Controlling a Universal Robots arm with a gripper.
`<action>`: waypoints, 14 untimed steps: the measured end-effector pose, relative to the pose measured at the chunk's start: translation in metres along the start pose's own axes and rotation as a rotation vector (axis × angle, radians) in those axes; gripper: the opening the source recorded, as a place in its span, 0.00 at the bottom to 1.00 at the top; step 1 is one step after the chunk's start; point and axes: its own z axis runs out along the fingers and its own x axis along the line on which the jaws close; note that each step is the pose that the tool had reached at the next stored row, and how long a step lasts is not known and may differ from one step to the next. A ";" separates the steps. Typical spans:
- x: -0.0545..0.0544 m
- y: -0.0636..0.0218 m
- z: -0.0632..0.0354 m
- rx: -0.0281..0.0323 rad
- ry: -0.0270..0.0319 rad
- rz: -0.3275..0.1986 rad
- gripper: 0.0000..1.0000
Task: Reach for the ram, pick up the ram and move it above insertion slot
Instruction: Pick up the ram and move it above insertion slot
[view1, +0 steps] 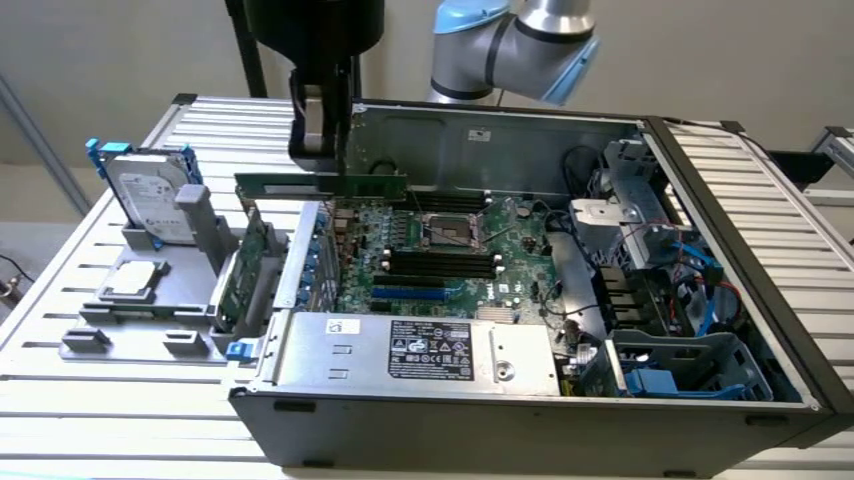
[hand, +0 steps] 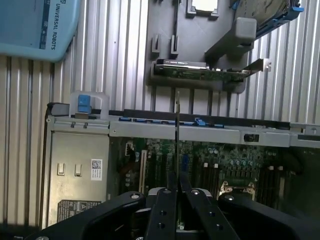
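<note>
plain beige wall (view1: 107, 50), slatted metal table (view1: 80, 400)

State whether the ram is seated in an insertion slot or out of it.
Out: the ram hangs clamped in the gripper above the case edge, clear of the insertion slots.

The arm (view1: 514, 45) enters from the top of the exterior view, its silver and light-blue joints bent over the far side of the scene. The black gripper (view1: 320, 165) hangs vertically, pointing down, towards the exterior view's left. Its fingers (hand: 165, 210) are closed on the ram (view1: 320, 186), which is held level and clear of anything beneath. In the wrist view the ram (hand: 177, 145) is edge-on, clamped between both fingers.
</note>
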 end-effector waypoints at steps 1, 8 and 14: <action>-0.001 -0.0029 0.0001 0.0000 -0.0001 0.000 0.13; -0.013 -0.0237 0.0006 0.0000 0.0009 0.000 0.13; -0.024 -0.0405 0.0015 -0.0001 0.0020 0.000 0.13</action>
